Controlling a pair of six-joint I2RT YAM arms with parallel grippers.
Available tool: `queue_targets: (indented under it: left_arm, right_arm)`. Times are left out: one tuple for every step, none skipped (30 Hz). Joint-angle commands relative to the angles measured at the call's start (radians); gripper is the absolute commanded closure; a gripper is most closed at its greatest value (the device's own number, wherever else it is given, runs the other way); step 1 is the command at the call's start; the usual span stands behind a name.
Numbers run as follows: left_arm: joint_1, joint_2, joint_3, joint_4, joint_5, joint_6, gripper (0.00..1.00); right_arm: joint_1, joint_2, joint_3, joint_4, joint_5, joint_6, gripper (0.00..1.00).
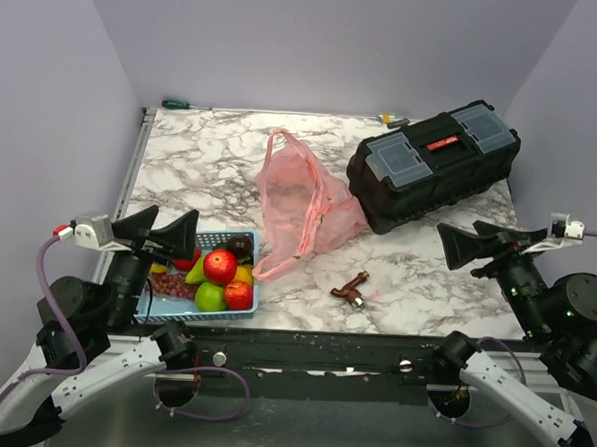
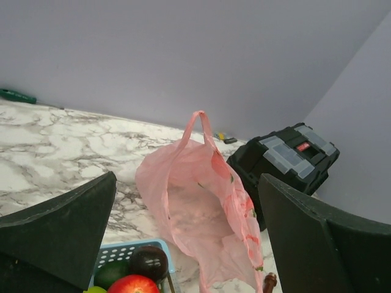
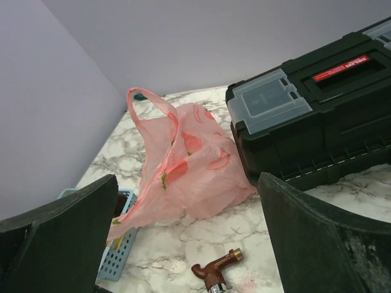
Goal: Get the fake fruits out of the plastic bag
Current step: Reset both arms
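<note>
The bag [image 1: 304, 209] is seen slumped mid-table, just beside the toolbox [image 1: 432, 165]. The fruits [image 1: 219, 267] are piled in the basket [image 1: 253, 281], near left. The left gripper [image 1: 174, 217] and right gripper [image 1: 460, 230] are spread wide, nothing gripped.

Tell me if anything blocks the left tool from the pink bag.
Nothing visible does. The left tool hangs open above the blue basket, and the pink plastic bag lies just past the basket's right side, with open air between.

Judged a robot test booth. Boxed in by plain lilac walls [image 1: 318, 44] around marble-patterned table [image 1: 211, 169]. Fitted with robot arms [image 1: 96, 361] at near edge.
</note>
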Motion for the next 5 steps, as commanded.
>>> queue_targets:
  left_arm:
    - [0.004,-0.047,0.007,0.023,0.008,0.047,0.01]
    - [0.004,-0.049,0.006,0.019,0.010,0.046,0.01]
    - [0.004,-0.052,0.006,0.014,0.009,0.044,0.01]
    - [0.004,-0.053,0.006,0.011,0.010,0.042,0.01]
    - [0.004,-0.053,0.008,0.007,0.011,0.042,0.01]
  right_arm:
    - [-0.003,-0.034,0.004,-0.018,0.027,0.002,0.00]
    - [-0.002,-0.043,-0.010,-0.014,0.028,-0.006,0.00]
    - [-0.003,-0.048,-0.029,0.007,0.043,-0.016,0.00]
    - [-0.002,-0.046,-0.038,0.009,0.066,-0.018,0.00]
    - [-0.003,-0.037,-0.038,-0.001,0.085,-0.016,0.00]
